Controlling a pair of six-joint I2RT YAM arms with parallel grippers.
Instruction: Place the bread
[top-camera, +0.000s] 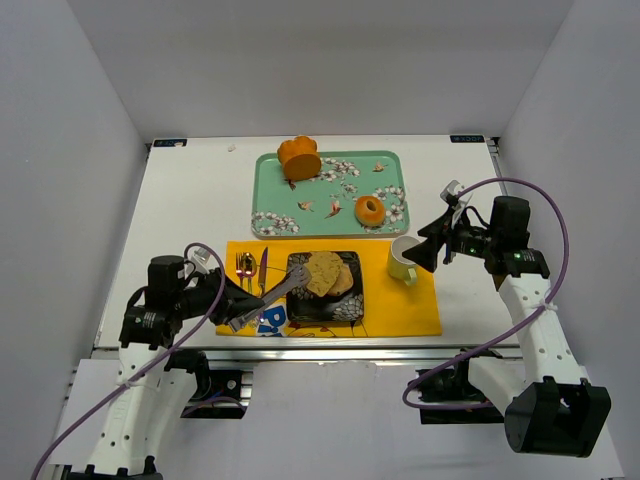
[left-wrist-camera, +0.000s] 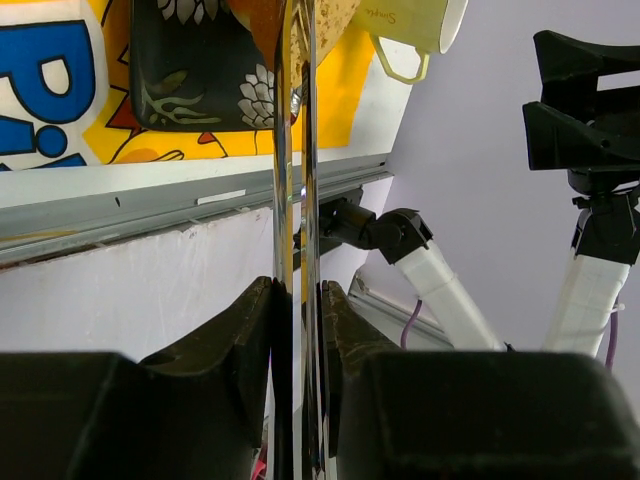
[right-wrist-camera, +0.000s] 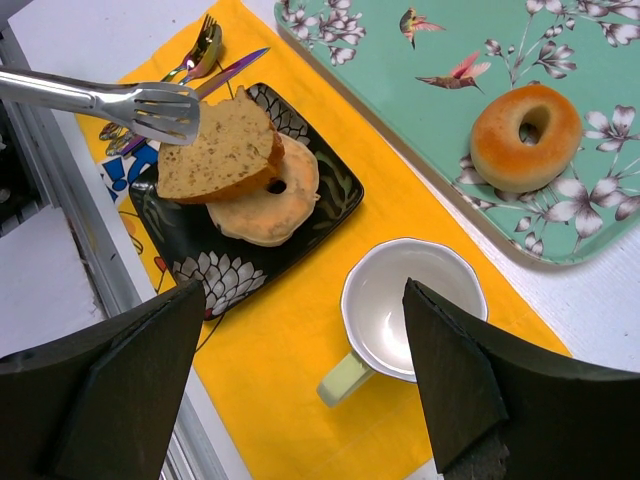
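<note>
One bread slice (right-wrist-camera: 225, 150) leaning on bagel (right-wrist-camera: 275, 212) on black plate (right-wrist-camera: 335, 185), left gripper (left-wrist-camera: 297, 300) clamped on metal tongs (right-wrist-camera: 120, 100) reaching slice's edge, right gripper (right-wrist-camera: 305, 300) spread wide above mug (right-wrist-camera: 405, 300).

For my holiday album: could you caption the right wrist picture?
Metal tongs hold a bread slice over a bagel on the black plate, beside an empty cup.

White table (top-camera: 190, 200), rectangular, edged with a metal rail (top-camera: 300, 348) at 6 o'clock. Carries two flat things directly. At 12 o'clock of centre, a teal floral tray (top-camera: 300, 195). At 6 o'clock, a yellow placemat (top-camera: 400, 305), reaching nearly to the rail. Just beside each other, perhaps touching; cannot tell. Small dark label (top-camera: 170, 143) at the 10 o'clock corner.
</note>
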